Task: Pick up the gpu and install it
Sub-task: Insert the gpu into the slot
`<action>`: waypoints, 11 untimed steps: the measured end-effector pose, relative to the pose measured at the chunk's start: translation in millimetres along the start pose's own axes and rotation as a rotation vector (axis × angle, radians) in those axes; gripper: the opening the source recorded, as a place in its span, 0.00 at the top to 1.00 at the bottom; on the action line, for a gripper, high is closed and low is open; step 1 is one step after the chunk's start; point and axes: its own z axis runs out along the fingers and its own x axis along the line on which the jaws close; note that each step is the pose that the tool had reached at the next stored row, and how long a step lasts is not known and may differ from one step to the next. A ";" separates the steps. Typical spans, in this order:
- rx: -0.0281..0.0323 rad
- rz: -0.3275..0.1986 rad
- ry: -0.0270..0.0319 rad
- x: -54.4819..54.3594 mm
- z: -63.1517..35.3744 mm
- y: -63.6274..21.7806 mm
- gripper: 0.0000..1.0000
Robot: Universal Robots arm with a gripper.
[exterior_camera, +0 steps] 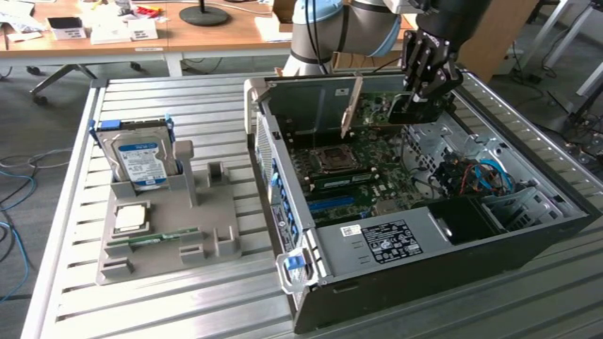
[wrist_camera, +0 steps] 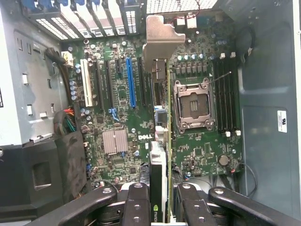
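The pincer [exterior_camera: 416, 109] pinches the gpu [wrist_camera: 160, 160] by one end. The card hangs edge-on inside the open computer case [exterior_camera: 527, 233] on the desk [exterior_camera: 188, 296] — over the green motherboard [wrist_camera: 117, 108], between blue slot [wrist_camera: 130, 82] and CPU socket [wrist_camera: 193, 106].

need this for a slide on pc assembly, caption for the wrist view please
Gripper holds the gpu edge-on over the motherboard inside the open computer case.
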 end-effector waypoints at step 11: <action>-0.0061 0.000 0.0012 0.0 0.1 -0.1 0.73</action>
